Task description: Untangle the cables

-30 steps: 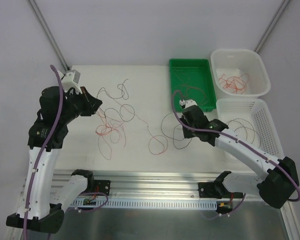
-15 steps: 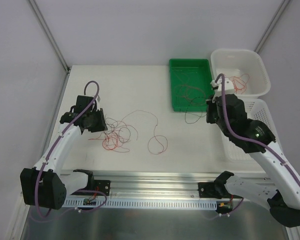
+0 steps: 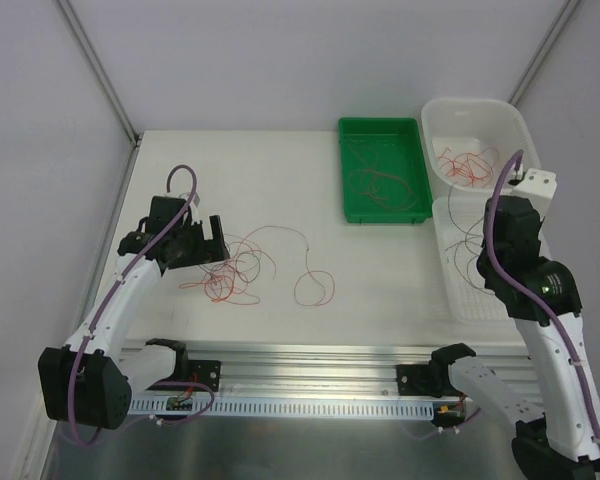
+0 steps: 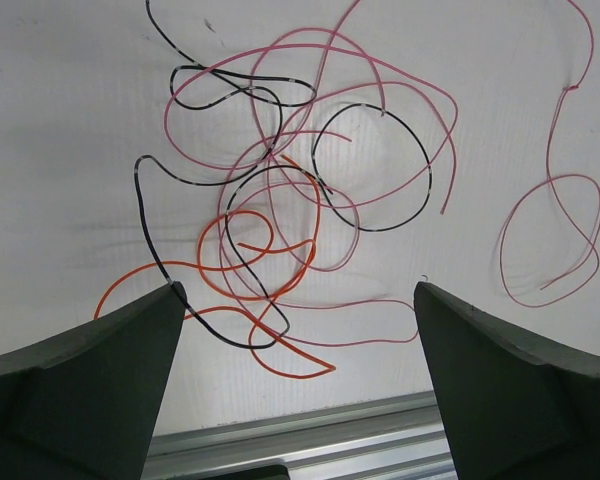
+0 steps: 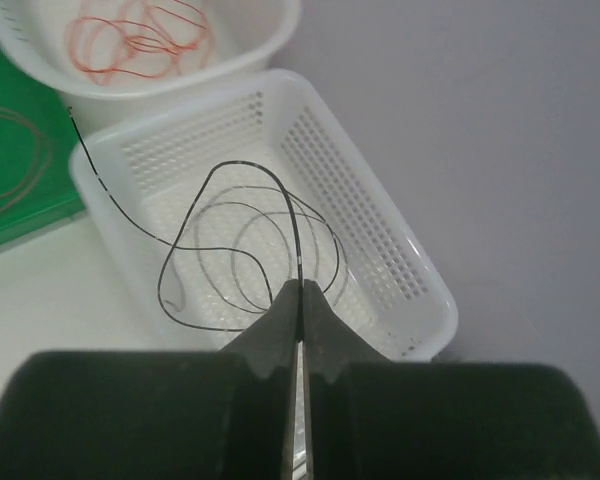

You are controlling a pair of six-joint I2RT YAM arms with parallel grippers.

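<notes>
Your main tangle of cables [image 4: 270,230] lies flat on the bench [image 3: 280,170]: thin pink, orange and black wires looped loosely through one another. Just to its right a pink cable [image 4: 552,240] curls in a loop of its own. One black cable [image 5: 242,230] hangs in curls, pinched in the right fingers [image 5: 265,345], above the slotted white basket [image 5: 380,230] that holds more dark loops.

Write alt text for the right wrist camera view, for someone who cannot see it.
The right gripper, its fingers closed, pinches a thin black wire whose loops hang over a white slotted basket. Behind the basket, a white tub holds orange wires, and a green tray shows at the left edge.
</notes>
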